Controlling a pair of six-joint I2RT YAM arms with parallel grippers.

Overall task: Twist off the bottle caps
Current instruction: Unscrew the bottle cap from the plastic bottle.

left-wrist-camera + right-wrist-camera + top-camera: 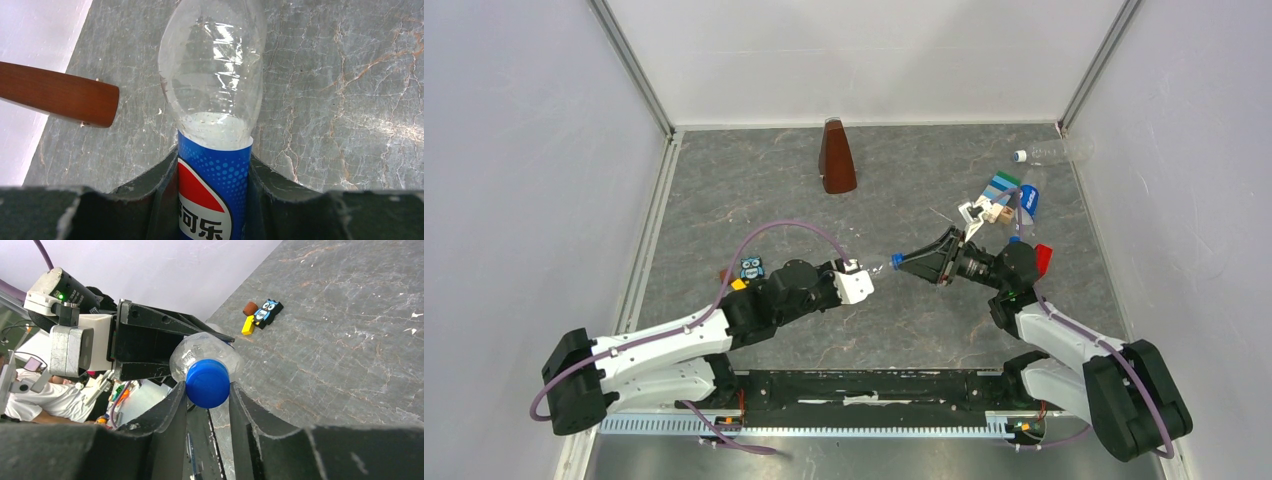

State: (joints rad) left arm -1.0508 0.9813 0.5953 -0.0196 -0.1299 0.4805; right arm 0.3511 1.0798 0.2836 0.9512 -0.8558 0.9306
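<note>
White arms (664, 345) (1064, 335), black hands (876, 268) (904, 262), looping purple cables (789, 226).

You are seeing a brown pyramid-shaped object (836, 157) standing upright at the far end of the grey marbled counter (904, 190). An owl tile (752, 268) is lying toward the left, a yellow block (247, 326) touching it. A striped block (1001, 188) and a red block (1043, 256) are sitting on the right.

Worktop (904, 330): grey marbled slab. On it: brown pyramid-shaped object (837, 157), upright, far centre; unlabelled bottle (1056, 152), lying, far right corner; labelled bottle (1028, 201) just beside striped block (1001, 188), right; owl toy (752, 268), left.
</note>
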